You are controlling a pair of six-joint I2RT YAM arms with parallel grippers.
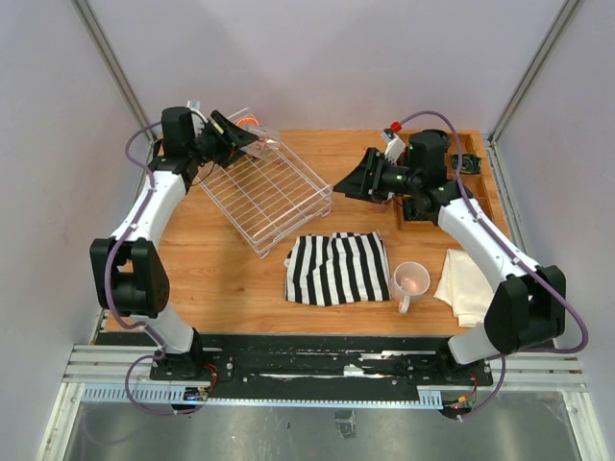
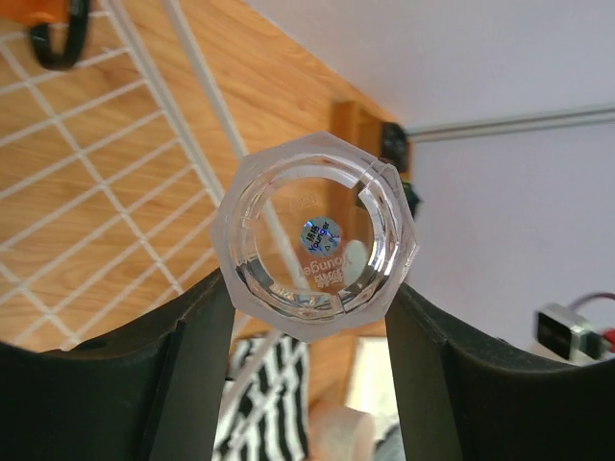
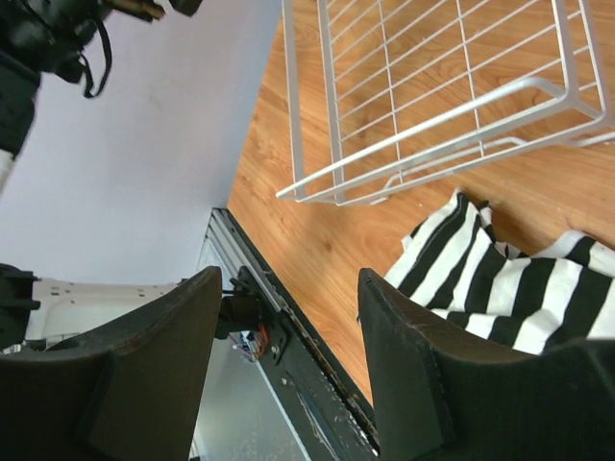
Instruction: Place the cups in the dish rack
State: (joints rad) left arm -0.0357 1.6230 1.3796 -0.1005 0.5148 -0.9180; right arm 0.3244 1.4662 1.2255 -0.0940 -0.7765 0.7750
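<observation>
My left gripper (image 1: 238, 137) is shut on a clear glass tumbler (image 2: 315, 237), held above the far left corner of the white wire dish rack (image 1: 269, 187); the rack's grid shows in the left wrist view (image 2: 96, 192). An orange mug (image 1: 248, 122) sits at that far corner and also shows in the left wrist view (image 2: 38, 12). A pale pink mug (image 1: 410, 281) stands on the table at the front right. My right gripper (image 1: 341, 185) is open and empty, just right of the rack (image 3: 452, 96). The other cups are out of view.
A black-and-white striped cloth (image 1: 336, 269) lies in front of the rack. A cream cloth (image 1: 468, 283) lies right of the pink mug. A wooden compartment tray (image 1: 466, 178) stands at the back right, partly behind the right arm.
</observation>
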